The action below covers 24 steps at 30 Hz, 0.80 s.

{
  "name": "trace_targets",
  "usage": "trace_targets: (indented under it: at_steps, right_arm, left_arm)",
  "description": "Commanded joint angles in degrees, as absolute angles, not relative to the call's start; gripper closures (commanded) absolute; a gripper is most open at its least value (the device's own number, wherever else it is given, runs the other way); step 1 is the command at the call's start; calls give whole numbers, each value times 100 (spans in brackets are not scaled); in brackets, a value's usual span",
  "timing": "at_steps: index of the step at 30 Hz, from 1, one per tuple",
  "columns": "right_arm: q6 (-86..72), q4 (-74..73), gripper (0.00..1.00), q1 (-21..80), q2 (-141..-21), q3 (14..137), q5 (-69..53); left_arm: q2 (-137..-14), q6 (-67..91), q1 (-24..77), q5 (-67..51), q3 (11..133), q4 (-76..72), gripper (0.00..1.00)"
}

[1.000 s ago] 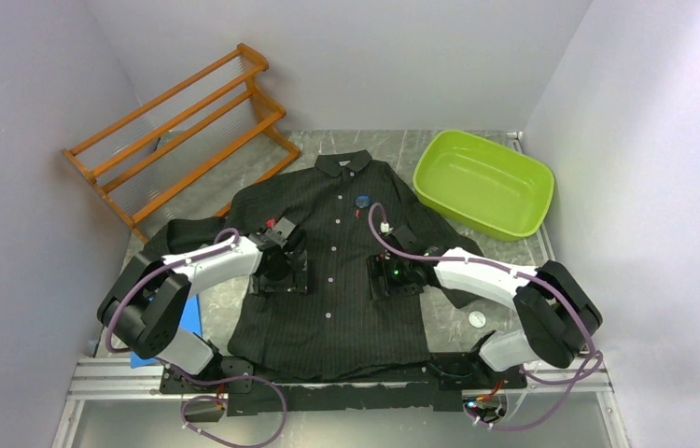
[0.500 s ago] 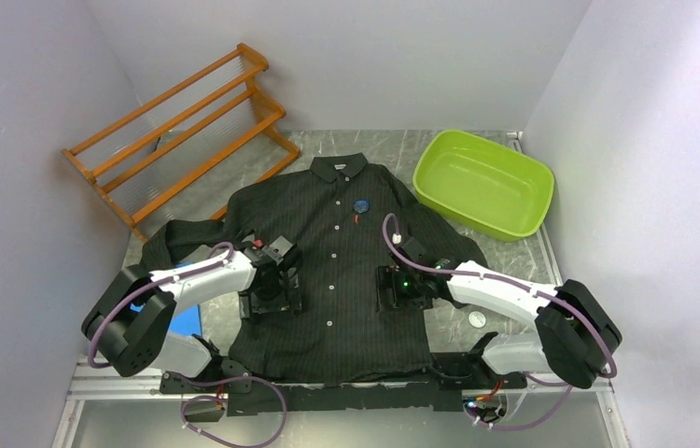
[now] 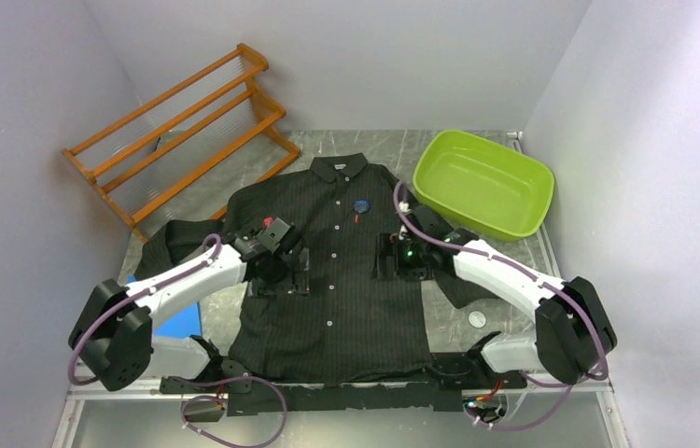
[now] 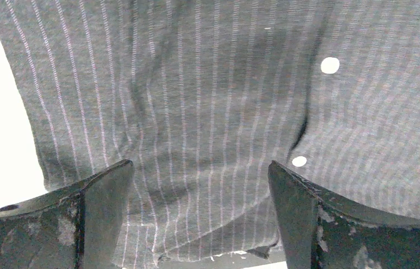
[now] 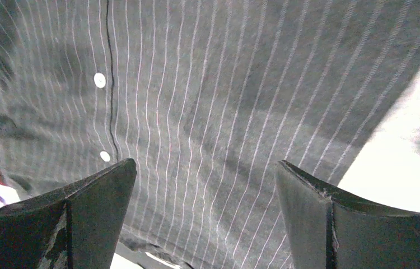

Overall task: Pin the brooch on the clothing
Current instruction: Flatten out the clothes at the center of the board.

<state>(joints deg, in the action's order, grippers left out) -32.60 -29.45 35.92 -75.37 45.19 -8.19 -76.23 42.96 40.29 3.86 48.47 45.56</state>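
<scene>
Lying flat, front up and buttoned, the black long-sleeved collared shirt with fine pale pinstripes (image 3: 346, 308) fills the middle of the grey marbled tabletop (image 3: 393, 145) in the top view, long axis near-to-far, collar toward the back wall, hem at the arm bases. A small round dark-blue brooch (image 3: 362, 205) sits on its chest, a tiny red mark (image 3: 357, 217) just below. The left gripper (image 3: 279, 275) is over the shirt's left panel and the right gripper (image 3: 394, 266) over the right panel, placket between them. Pale lilac-grey walls close in three sides. An orange-brown slatted wooden rack (image 3: 178, 131) stands far left. A lime-green rectangular plastic tub (image 3: 477, 187) sits far right, just beside the shoulder, only its bare green inside showing. A small silvery disc (image 3: 477, 319) lies near the right arm. Left wrist: left gripper (image 4: 199, 168) spread wide, nothing between the jaws, pinstriped cloth (image 4: 208, 101) with white buttons (image 4: 330, 65) beyond. Right wrist: right gripper (image 5: 205, 165) also spread, holding nothing; striped fabric (image 5: 213, 84) and placket buttons (image 5: 99, 80) at left; contact with cloth unclear.
</scene>
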Motion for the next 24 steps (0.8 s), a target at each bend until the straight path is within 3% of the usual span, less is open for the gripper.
trace_targets:
  at_steps: [1,13,24]
  right_arm:
    - [-3190,-2475,2,2786,-7244,4477,-1645]
    - [-3391,-2640,4,332,-5881,3453,-1970]
    - [-2780,-2792,7,194,-5319,4156,-1766]
  left_arm:
    - [-7163,3969,3976,-86,4821,3957,5]
    - [-6842,3738,3933,-951,4303,2491,5]
    - [-8301,2728,4241,-2232,5015,908,7]
